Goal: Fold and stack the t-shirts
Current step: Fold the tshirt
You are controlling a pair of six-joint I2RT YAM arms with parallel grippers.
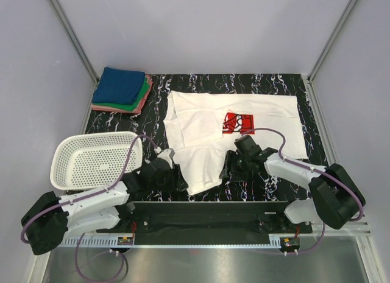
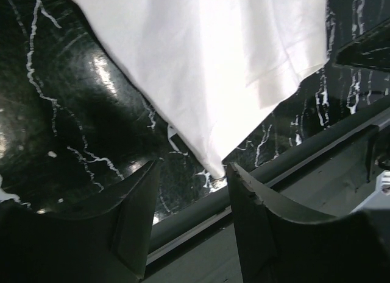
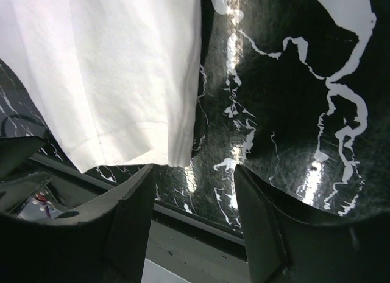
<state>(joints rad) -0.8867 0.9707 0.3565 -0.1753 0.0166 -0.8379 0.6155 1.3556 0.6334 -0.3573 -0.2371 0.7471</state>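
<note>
A white t-shirt (image 1: 210,131) with a red chest print (image 1: 236,122) lies partly folded on the black marbled table (image 1: 286,88). Its near hem shows in the left wrist view (image 2: 219,70) and the right wrist view (image 3: 109,82). My left gripper (image 1: 180,181) is open and empty, low at the shirt's near-left corner (image 2: 216,167). My right gripper (image 1: 226,171) is open and empty, just beside the shirt's near-right corner (image 3: 183,155). A stack of folded shirts, blue (image 1: 120,85) over green (image 1: 141,98) and pink (image 1: 144,103), sits at the back left.
A white mesh basket (image 1: 94,159) stands at the near left, beside the left arm. A dark rail (image 1: 207,210) runs along the table's near edge, close under both grippers. Grey walls close the back and sides.
</note>
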